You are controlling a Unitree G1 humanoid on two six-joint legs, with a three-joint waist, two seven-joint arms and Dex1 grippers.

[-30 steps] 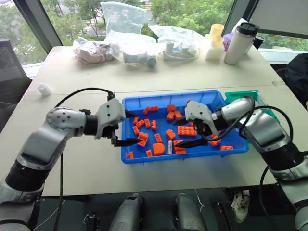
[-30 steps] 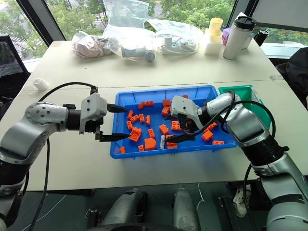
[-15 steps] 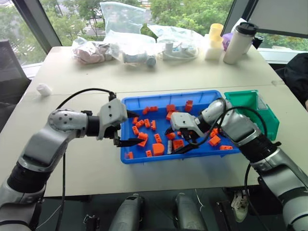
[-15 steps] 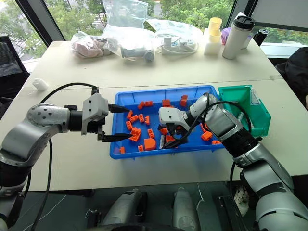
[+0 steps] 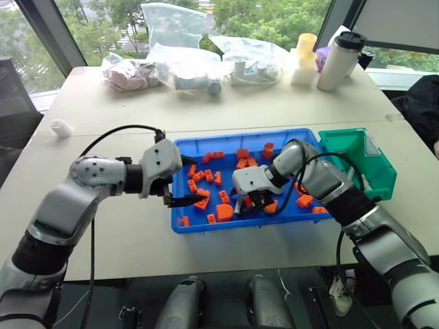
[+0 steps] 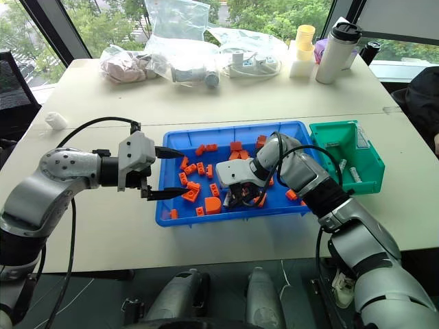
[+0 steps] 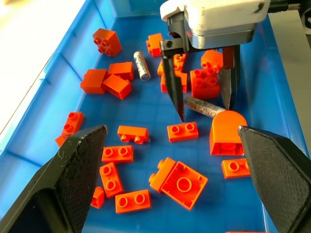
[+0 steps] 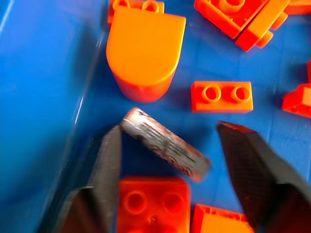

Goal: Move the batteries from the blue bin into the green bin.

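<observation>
The right pincer [image 7: 204, 112], partly open, is seen straddling a battery [image 7: 204, 107] in the blue bin [image 5: 180, 145]; the left pincer [image 5: 188, 183] is held open.

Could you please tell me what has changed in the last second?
The right gripper swung left across the blue bin, dropped, and now straddles a battery, fingers narrowed but not yet clamped. The left gripper, the orange bricks and the green bin stayed put.

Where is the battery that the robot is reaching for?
The battery lies on the floor of the blue bin, near its front wall, between the right gripper's two fingers and right next to a rounded orange brick.
</observation>
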